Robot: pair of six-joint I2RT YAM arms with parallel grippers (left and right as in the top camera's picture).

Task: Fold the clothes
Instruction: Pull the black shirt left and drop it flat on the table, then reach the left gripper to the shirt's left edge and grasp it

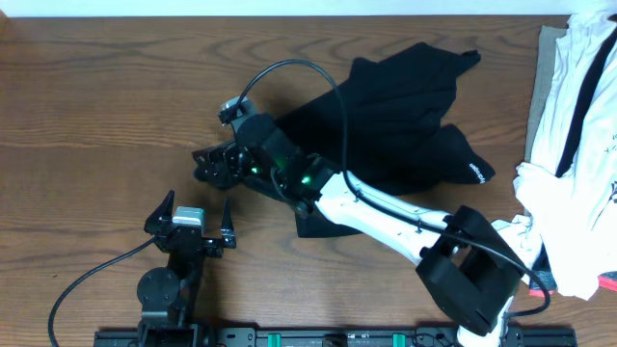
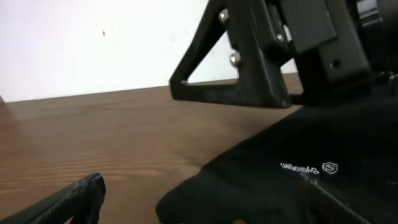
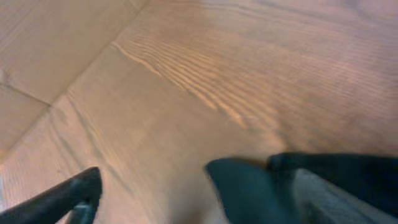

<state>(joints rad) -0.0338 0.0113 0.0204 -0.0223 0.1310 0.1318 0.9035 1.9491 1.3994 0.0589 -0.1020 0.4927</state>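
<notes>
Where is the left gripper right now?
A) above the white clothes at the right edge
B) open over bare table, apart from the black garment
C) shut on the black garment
B: the overhead view shows the left gripper with its fingers spread over the bare table, to the left of the black garment and not touching it.

clothes [image 1: 405,116] on table [image 1: 96,96], garment pile [image 1: 578,145] — right
</notes>
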